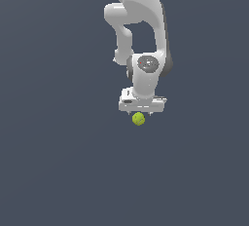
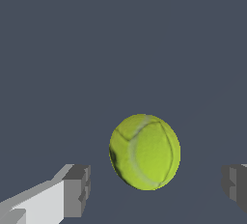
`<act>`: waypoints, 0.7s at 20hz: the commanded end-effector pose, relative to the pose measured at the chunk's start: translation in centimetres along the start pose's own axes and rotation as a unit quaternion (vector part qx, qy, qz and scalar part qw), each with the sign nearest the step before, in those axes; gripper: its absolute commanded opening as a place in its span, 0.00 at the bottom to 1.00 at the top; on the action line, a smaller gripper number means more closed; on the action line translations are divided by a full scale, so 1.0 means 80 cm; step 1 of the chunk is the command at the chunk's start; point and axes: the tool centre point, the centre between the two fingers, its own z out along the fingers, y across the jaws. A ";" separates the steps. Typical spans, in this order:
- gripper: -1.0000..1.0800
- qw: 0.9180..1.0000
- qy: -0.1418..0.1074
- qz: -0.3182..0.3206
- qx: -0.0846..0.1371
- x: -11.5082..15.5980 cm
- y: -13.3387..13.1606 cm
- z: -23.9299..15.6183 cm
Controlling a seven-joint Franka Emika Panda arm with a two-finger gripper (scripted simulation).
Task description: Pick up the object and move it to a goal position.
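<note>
1. Two fingers point(image 2: 77, 191) spread wide, nothing pinched.
2. Ball point(image 2: 144, 151) sits between them, touching neither pad.
3. Exterior view: ball point(image 1: 138, 119) on the worktop point(image 1: 58, 161), just under the white gripper point(image 1: 141, 113).

Arm point(image 1: 138, 20) cut off at top edge; fingertips point(image 2: 77, 189) cropped in wrist view

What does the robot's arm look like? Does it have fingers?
The arm is smooth, rounded and white, with darker grey at the joints. A grey round cap with tiny red dots sits on its wrist. The gripper is a wide white block, and its two fingers are white with blocky grey tips.
</note>
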 end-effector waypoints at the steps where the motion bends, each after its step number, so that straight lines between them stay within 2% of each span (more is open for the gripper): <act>1: 0.96 1.000 0.000 0.000 0.000 -0.001 0.000 0.009; 7: 0.96 1.000 0.000 0.001 0.000 -0.002 -0.001 0.045; 13: 0.96 1.000 0.000 0.001 0.000 -0.001 -0.001 0.058; 14: 0.00 1.000 0.000 0.001 0.000 -0.001 -0.001 0.058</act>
